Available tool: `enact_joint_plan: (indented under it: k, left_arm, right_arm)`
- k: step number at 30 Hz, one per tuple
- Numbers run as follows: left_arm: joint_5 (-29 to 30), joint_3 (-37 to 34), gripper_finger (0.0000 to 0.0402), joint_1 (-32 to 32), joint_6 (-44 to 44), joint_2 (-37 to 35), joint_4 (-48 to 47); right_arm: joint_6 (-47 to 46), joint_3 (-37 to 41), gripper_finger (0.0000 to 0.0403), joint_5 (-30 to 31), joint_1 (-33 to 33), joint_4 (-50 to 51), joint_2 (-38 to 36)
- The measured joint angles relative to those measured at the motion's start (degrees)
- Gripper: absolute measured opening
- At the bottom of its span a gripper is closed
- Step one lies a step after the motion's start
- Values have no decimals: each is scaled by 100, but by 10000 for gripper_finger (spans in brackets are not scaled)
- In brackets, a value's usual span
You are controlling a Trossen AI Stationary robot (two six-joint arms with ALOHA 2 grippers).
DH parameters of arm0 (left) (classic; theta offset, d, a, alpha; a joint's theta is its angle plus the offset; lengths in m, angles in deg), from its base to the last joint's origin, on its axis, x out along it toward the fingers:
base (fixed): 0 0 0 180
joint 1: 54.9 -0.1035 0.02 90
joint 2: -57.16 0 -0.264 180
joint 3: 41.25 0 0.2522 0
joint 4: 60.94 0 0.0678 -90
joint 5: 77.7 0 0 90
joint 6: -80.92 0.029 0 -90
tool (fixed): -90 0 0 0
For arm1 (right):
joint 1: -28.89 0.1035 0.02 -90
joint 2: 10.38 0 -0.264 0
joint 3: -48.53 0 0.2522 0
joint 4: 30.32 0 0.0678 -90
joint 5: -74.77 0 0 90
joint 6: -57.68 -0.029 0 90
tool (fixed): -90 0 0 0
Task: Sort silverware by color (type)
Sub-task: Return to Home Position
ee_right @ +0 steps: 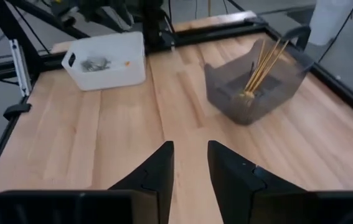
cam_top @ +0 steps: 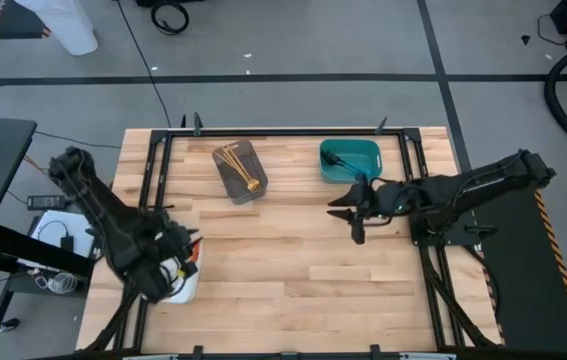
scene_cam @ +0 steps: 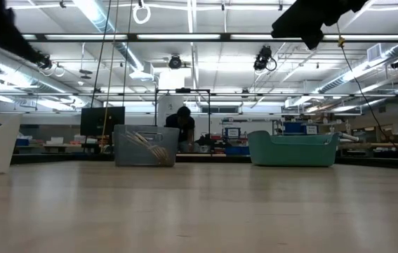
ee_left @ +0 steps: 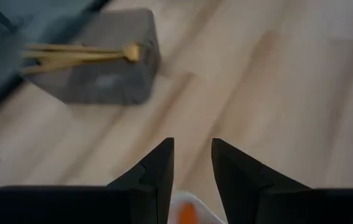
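Gold forks (cam_top: 235, 164) in grey tray (cam_top: 256, 157); left hand (ee_left: 192, 148) above white tray (cam_top: 185, 291), empty.

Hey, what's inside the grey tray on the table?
A bundle of gold forks lies in the grey tray, leaning up against one wall. Anything beneath the bundle is covered.

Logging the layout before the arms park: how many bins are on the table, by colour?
Grey bin: 1
Teal bin: 1
White bin: 1
Total: 3
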Motion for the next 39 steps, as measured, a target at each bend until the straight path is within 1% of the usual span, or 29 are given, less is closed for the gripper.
enact_joint_plan:
  k: [4,8,12,14,16,18,19,23,26,30,35,38,39]
  left_arm:
    - [200,0,117,-588,998,-382,65]
    - [498,0,117,-1120,2153,-751,384]
    - [710,0,117,-1645,3609,-1118,1135]
    - [687,0,117,-1917,4421,-1279,1610]
    - [529,0,117,-2198,5275,-1443,2123]
    - [209,0,117,-2487,6137,-1568,2675]
    - [-45,0,117,-2628,6566,-1616,2954]
    - [-1341,0,117,-3150,8187,-1736,4127]
    - [-2224,-4,117,-3521,8924,-1763,4759]
    - [-3129,-7,117,-3989,9416,-1761,5125]
    - [-4182,-11,117,-4467,9502,-1761,5296]
    - [-4433,-48,114,-4599,9513,-1761,5392]
    - [-4486,-161,111,-4611,9567,-1762,5613]
  right_arm:
    - [295,0,102,-437,-350,35,-360]
    - [533,0,97,-891,-736,94,-640]
    - [718,0,94,-1216,-1107,89,-820]
    - [790,1,94,-1424,-1289,89,-872]
    - [849,0,93,-1650,-1456,94,-916]
    - [864,0,93,-1814,-1607,94,-967]
    - [869,0,93,-1884,-1685,94,-996]
    - [1033,0,93,-2147,-1946,100,-1128]
    - [1116,3,91,-2357,-2104,114,-1261]
    - [1183,247,91,-2443,-2268,4,-1558]
    - [1058,787,91,-2576,-2485,-237,-2123]
    - [901,1039,91,-2710,-2588,-313,-2477]
    - [854,1110,91,-2741,-2611,-346,-2599]
